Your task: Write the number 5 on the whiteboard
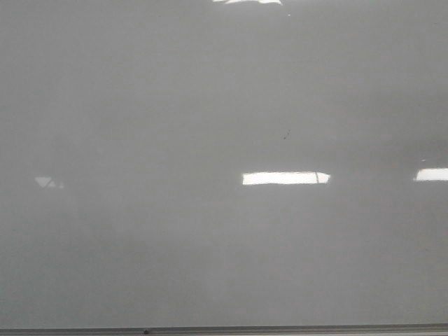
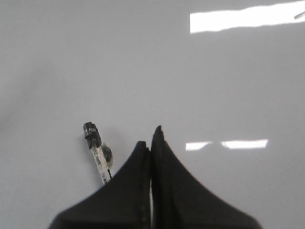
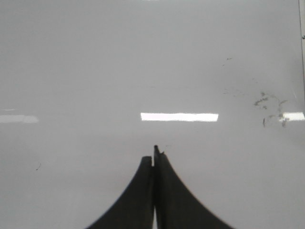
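Both grippers, left [image 2: 151, 138] and right [image 3: 153, 155], closed over whiteboard [image 1: 210, 84]; right edge possibly near.

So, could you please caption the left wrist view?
Left pincer shut beside a marker, above the blank whiteboard.

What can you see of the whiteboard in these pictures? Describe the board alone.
The whiteboard is a glossy, pale grey-white surface filling the front view, with a thin metal edge along the bottom. Bright rectangular light reflections lie across it. No number 5 is drawn yet; only a tiny dark speck shows, and the right wrist view shows faint smudged marks.
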Controlling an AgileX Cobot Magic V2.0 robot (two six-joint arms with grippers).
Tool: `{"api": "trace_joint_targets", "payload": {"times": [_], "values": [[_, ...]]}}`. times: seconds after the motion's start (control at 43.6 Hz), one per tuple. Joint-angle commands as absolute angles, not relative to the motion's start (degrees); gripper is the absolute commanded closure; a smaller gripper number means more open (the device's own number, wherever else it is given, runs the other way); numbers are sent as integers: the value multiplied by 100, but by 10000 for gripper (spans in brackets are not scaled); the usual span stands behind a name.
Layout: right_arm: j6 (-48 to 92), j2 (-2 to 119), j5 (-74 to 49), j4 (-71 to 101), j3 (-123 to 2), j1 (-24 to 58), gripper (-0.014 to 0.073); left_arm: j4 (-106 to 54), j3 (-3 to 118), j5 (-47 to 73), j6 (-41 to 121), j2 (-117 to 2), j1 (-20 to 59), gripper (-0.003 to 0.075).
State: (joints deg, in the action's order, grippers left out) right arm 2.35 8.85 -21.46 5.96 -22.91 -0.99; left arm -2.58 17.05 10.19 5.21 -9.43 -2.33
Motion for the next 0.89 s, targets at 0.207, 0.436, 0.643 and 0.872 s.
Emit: {"api": "trace_joint_targets", "payload": {"times": [0.207, 0.436, 0.643, 0.872], "values": [[260, 1510, -1815, 565, -2695, -137, 626, -263, 2046, 771, 476, -1616, -235, 713], [260, 1510, -1820, 565, -2695, -137, 203, -274, 2017, 769, 476, -1616, -235, 259], [260, 1510, -1820, 565, -2684, -137, -8, -274, 2017, 533, 476, -1616, -235, 148], [260, 1510, -1813, 565, -2680, -137, -4, -319, 2115, 551, 476, -1789, -235, 154]]}}
